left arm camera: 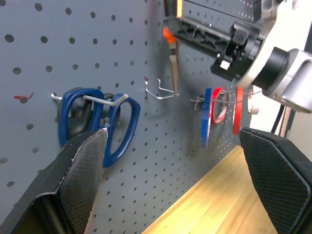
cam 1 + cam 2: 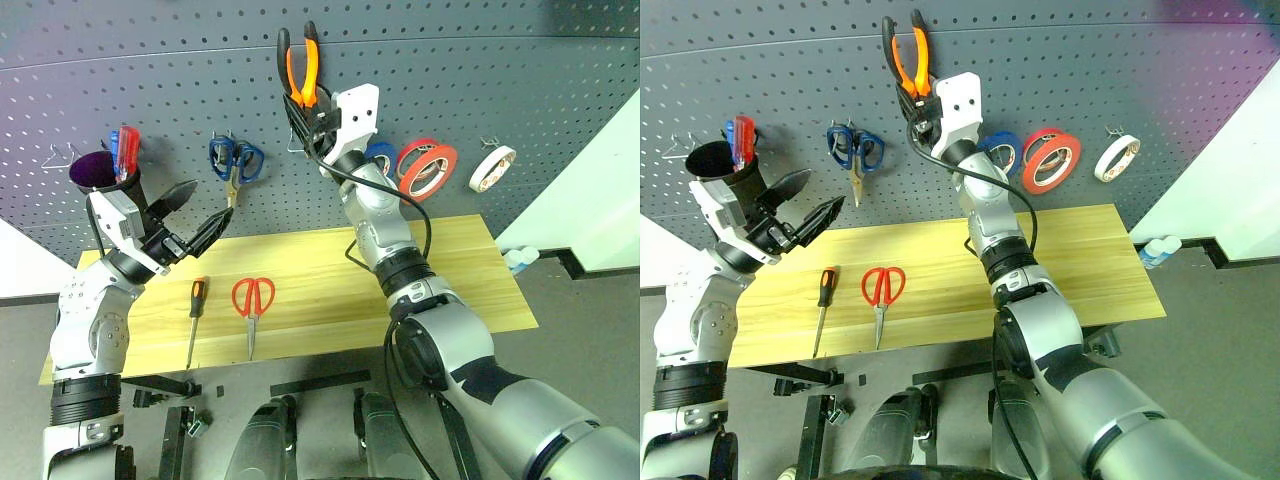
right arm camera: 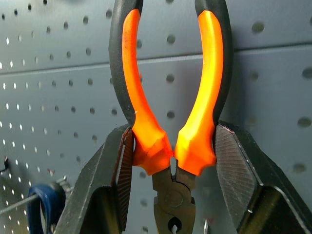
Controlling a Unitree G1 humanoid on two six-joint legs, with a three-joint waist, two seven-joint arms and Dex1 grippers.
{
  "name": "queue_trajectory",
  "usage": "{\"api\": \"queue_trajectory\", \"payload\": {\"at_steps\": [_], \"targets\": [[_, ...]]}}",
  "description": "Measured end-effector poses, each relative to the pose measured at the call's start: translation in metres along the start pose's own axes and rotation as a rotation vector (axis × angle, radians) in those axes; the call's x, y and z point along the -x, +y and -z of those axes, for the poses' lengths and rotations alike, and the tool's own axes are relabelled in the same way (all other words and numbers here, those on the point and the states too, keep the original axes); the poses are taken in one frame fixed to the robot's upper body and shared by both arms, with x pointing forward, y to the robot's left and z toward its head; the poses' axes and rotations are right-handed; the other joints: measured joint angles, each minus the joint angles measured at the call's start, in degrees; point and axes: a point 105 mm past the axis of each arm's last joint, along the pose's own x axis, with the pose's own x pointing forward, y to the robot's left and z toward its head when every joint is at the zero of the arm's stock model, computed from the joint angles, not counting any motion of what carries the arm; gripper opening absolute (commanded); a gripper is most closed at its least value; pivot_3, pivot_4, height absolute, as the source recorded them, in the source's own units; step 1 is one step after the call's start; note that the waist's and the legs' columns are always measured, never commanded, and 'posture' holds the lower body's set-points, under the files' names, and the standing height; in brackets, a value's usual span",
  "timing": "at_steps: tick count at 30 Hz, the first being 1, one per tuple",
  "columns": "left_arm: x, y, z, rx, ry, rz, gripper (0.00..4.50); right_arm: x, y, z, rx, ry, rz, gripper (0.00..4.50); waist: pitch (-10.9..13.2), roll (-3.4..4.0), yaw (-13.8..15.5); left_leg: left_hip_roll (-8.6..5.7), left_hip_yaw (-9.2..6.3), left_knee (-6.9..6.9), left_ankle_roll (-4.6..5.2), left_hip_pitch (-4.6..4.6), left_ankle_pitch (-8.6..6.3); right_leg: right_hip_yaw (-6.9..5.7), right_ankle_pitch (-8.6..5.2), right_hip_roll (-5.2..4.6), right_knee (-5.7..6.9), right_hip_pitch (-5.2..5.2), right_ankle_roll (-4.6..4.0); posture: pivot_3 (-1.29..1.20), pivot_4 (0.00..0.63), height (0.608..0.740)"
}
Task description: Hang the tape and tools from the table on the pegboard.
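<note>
My right gripper (image 2: 306,112) is shut on the orange-and-black pliers (image 2: 303,70) and holds them handles up against the dark grey pegboard (image 2: 520,90). Both fingers (image 3: 113,180) clamp the handles just above the joint. The pliers' nose (image 1: 174,68) hangs close beside a bare metal hook (image 1: 163,91). The red-handled scissors (image 2: 253,297) and the slim screwdriver (image 2: 196,310) lie on the wooden table (image 2: 450,270). The whitish tape (image 2: 493,167) hangs on a pegboard hook at the right. My left gripper (image 2: 212,200) stands open above the table's left end, holding nothing.
Blue-handled scissors (image 2: 236,160) hang on the pegboard left of the pliers. A blue roll (image 2: 381,153) and red and orange rolls (image 2: 428,166) hang to their right. A black cup (image 2: 105,172) with red and blue screwdrivers is mounted at the far left.
</note>
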Motion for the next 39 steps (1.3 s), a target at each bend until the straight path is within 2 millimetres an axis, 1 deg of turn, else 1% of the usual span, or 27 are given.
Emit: {"api": "queue_trajectory", "payload": {"at_steps": [3,6,10,16,24,28,30,33,39], "targets": [[0.0,0.0,0.0,0.001,0.0,0.0,4.5,0.001,-0.001,0.003,0.002,0.001,0.007,2.08,0.0,0.0,0.0,0.18,0.0,0.02,-0.03,0.0,0.02,0.0,0.06,0.16,0.0,0.0,-0.09,-0.04,0.138,0.727],[0.0,0.0,0.0,0.001,0.001,0.0,4.5,0.0,-0.001,-0.001,0.003,-0.015,0.007,2.08,0.0,0.0,0.0,0.32,0.01,0.02,-0.07,0.0,0.04,-0.01,0.11,0.28,-0.01,-0.02,-0.16,-0.04,0.139,0.727],[0.0,0.0,0.0,0.002,0.002,0.0,4.5,-0.004,-0.003,-0.01,-0.01,-0.054,0.006,2.08,0.0,0.0,0.0,0.48,0.02,0.02,-0.11,0.02,0.07,0.0,0.16,0.41,-0.01,-0.02,-0.24,-0.04,0.142,0.727],[0.003,-0.001,0.002,0.005,0.01,-0.003,4.5,-0.005,0.002,-0.011,-0.031,-0.062,-0.008,2.08,0.0,0.0,0.0,0.67,0.01,0.02,-0.18,0.04,0.11,0.0,0.22,0.59,-0.01,-0.03,-0.35,-0.03,0.149,0.727],[0.011,-0.002,0.004,0.005,0.048,-0.005,4.5,-0.005,0.003,-0.012,-0.038,-0.069,-0.01,2.08,0.0,0.03,0.1,0.7,0.01,0.02,-0.2,0.04,0.12,0.02,0.25,0.61,-0.02,-0.05,-0.39,-0.03,0.178,0.727],[0.015,-0.002,0.0,0.003,0.05,-0.006,4.5,-0.007,0.005,-0.02,-0.034,-0.098,-0.015,2.08,0.0,0.04,0.1,0.71,0.01,0.01,-0.19,0.04,0.11,0.03,0.25,0.61,-0.02,-0.06,-0.4,-0.02,0.193,0.727],[0.016,-0.003,0.001,0.011,0.059,-0.006,4.5,-0.008,0.006,-0.023,-0.033,-0.107,-0.016,2.08,0.0,0.05,0.1,0.71,0.01,0.01,-0.19,0.05,0.11,0.03,0.25,0.61,-0.03,-0.05,-0.4,-0.02,0.203,0.727],[0.019,-0.004,0.002,0.018,0.073,-0.006,4.5,-0.008,0.005,-0.023,-0.035,-0.108,-0.013,2.08,0.1,0.07,0.1,0.72,0.01,0.01,-0.19,0.05,0.11,0.03,0.26,0.6,-0.03,-0.05,-0.42,-0.02,0.215,0.727],[0.02,-0.003,-0.002,0.018,0.08,-0.003,4.5,-0.007,0.004,-0.023,-0.04,-0.11,-0.006,2.08,0.1,0.09,0.1,0.74,0.0,0.01,-0.18,0.05,0.11,0.04,0.25,0.6,-0.04,-0.05,-0.43,-0.02,0.222,0.727]]}}
